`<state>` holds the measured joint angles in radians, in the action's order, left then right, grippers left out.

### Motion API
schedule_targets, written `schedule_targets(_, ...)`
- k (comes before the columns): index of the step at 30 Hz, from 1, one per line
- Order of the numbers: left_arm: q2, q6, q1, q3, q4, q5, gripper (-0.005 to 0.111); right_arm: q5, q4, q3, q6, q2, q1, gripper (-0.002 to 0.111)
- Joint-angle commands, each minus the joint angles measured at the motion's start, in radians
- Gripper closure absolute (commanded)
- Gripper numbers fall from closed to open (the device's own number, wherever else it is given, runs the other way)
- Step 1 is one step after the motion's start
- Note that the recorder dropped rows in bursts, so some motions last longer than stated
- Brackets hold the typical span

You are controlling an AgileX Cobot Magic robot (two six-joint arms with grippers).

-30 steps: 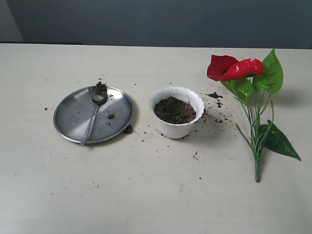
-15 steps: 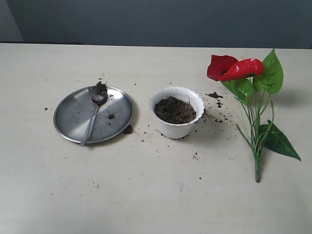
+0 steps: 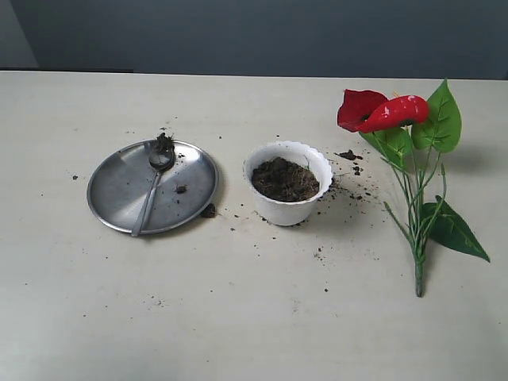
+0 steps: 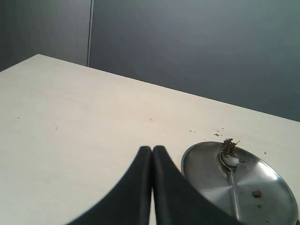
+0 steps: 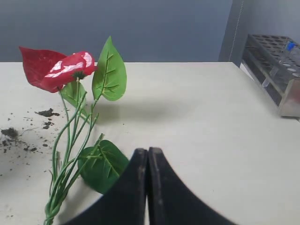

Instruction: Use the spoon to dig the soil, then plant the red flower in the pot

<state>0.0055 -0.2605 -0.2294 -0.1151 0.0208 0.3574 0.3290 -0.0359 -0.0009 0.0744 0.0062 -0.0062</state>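
- Exterior view: a round steel plate [image 3: 119, 190] lies on the left of the pale table [image 3: 238, 317]. The spoon [image 3: 149, 198] rests in it, with the handle reaching to the near rim and a clump of earth on the bowl.
- The white pot [image 3: 286, 210] stands upright at the middle, just right of the plate and apart from it. The soil [image 3: 284, 179] fills it nearly to the scalloped rim, and loose crumbs [image 3: 349, 155] are scattered around it.
- The red flower [image 3: 393, 113] lies flat on the table to the right of the pot, blooms toward the far side, stem end toward the near side. No arm shows here.
- Left wrist view: the left gripper [image 4: 152, 149] hangs above bare table with its fingers pressed together on nothing. The plate and spoon lie just beyond it to one side.
- Right wrist view: the right gripper [image 5: 147, 151] also has its fingers pressed together, empty, beside the flower's lower leaf. A grey rack [image 5: 276, 56] sits at the table's edge.
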Motion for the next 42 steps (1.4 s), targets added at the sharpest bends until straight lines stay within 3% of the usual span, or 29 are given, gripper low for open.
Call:
schedule_targets(1, -0.005, 0.014, 0.003, 0.006, -0.050, 0.003, 0.106, -0.007, 0.002, 0.001, 0.001, -0.006, -0.004, 0.109)
schedule_targets(20, -0.005, 0.059, 0.003, 0.113, -0.021, 0.019, 0.106, -0.007, 0.002, 0.001, 0.001, -0.006, -0.004, 0.109)
schedule_targets(33, -0.005, 0.087, 0.003, 0.115, -0.003, 0.010, 0.106, -0.008, 0.004, 0.001, 0.001, -0.006, -0.004, 0.109)
schedule_targets(42, -0.005, 0.140, 0.003, 0.115, 0.087, -0.018, 0.106, -0.005, 0.004, 0.001, 0.001, -0.006, -0.004, 0.109)
